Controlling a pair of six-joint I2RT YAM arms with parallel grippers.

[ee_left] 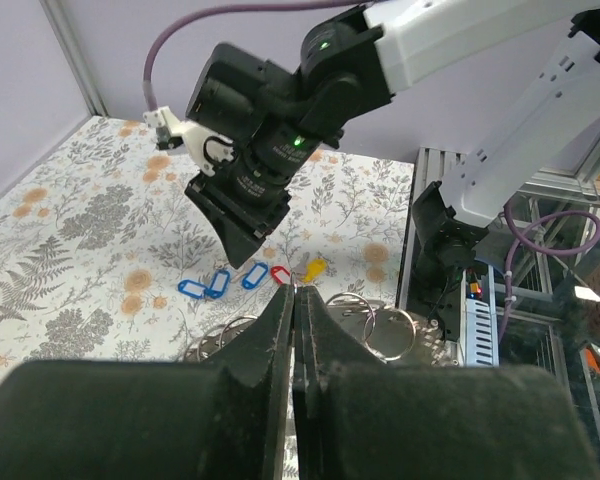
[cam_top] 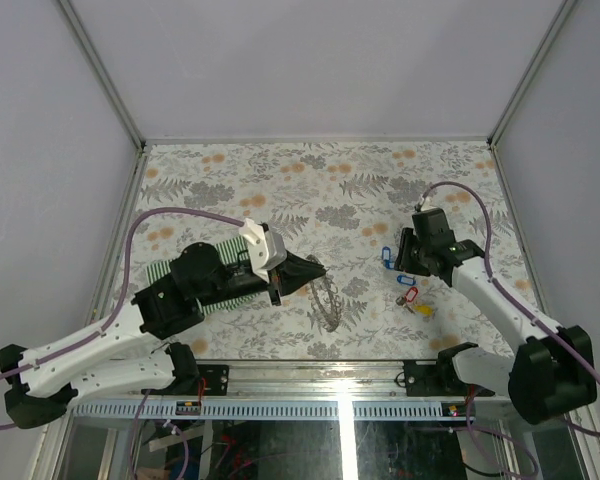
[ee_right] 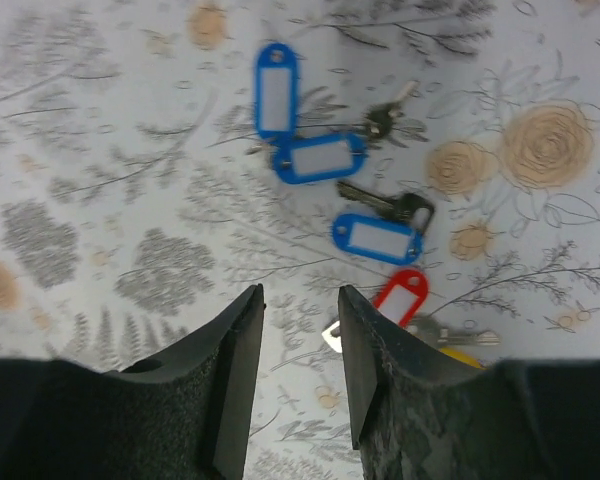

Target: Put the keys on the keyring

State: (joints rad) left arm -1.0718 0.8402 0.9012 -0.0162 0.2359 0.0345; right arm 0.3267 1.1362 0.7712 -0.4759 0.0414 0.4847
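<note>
The floral-patterned table [cam_top: 230,180] carries the keys [cam_top: 410,296], the keyring [cam_top: 331,303] and a green striped cloth [cam_top: 242,290].

Left hand [ee_left: 295,293] closed, keyring [ee_left: 382,326] just beyond, keys [ee_left: 252,279] farther off

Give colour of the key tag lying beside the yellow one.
Red plastic key tag; clearest in right wrist view.

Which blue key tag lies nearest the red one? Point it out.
The lone blue tag just above the red tag in the right wrist view; the other two blue tags lie farther off, meeting at their ends.
</note>
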